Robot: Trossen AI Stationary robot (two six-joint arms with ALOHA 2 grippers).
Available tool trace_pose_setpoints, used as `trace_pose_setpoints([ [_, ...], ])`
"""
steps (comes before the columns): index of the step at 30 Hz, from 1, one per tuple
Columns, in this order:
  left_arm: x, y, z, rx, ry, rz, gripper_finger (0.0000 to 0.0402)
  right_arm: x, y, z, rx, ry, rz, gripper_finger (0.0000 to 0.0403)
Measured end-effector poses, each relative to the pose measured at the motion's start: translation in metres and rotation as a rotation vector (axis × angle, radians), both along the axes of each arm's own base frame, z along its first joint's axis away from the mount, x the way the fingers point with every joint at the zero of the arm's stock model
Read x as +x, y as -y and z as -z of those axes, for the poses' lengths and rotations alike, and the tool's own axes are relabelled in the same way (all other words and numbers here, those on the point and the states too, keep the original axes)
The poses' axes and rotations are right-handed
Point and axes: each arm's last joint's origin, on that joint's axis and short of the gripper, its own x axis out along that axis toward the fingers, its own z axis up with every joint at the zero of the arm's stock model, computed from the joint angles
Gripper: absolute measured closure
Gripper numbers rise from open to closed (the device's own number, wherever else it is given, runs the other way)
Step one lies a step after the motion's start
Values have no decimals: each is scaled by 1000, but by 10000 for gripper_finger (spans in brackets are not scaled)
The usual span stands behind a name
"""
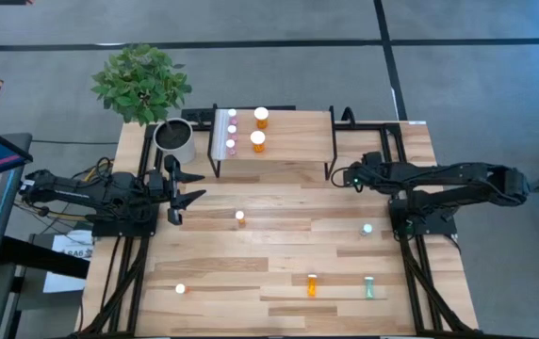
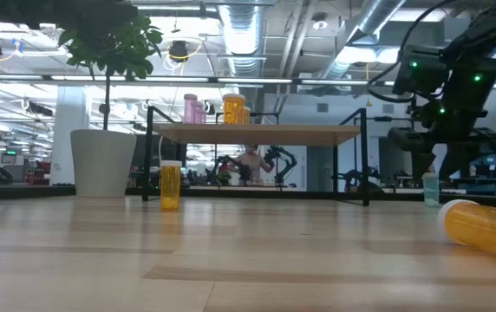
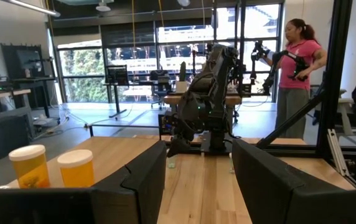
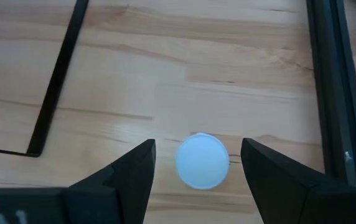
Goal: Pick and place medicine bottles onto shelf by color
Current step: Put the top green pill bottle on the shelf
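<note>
The shelf (image 1: 288, 141) stands at the table's far middle. On it are three pink bottles (image 1: 232, 130) along its left edge and two larger orange bottles (image 1: 260, 130) beside them. My right gripper (image 4: 198, 144) is open and points down, just off the shelf's near right leg (image 4: 28, 152). Its fingers stand on either side of the white cap (image 4: 201, 160) of a pale green bottle (image 2: 430, 189) that stands on the table, with a gap on each side. My left gripper (image 1: 189, 186) is open and empty at the table's left, pointing right.
A potted plant (image 1: 175, 139) stands left of the shelf. Loose bottles are on the table: an upright orange one (image 1: 240, 217), a pale green one (image 1: 367, 228), a white-capped one (image 1: 180, 289), an orange one lying down (image 1: 312, 284) and a green one (image 1: 368, 287). A person (image 3: 293, 68) stands beyond the table.
</note>
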Motion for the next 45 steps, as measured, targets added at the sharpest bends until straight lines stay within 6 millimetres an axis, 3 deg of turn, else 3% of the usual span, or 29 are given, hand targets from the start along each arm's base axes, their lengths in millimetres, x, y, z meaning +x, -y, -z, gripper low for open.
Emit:
trace_pose_setpoints([
  [17, 0, 0, 0, -1, 2, 0, 229, 0, 0, 0, 11, 10, -5, 262],
  [24, 0, 0, 0, -2, 4, 0, 229, 0, -4, -7, 30, 50, -33, 268],
  [29, 0, 0, 0, -2, 4, 0, 229, 2, -6, -33, 13, 110, -59, 259],
  [45, 0, 0, 0, -6, 5, 1, 229, 18, 3, -151, -199, 298, -205, 258],
])
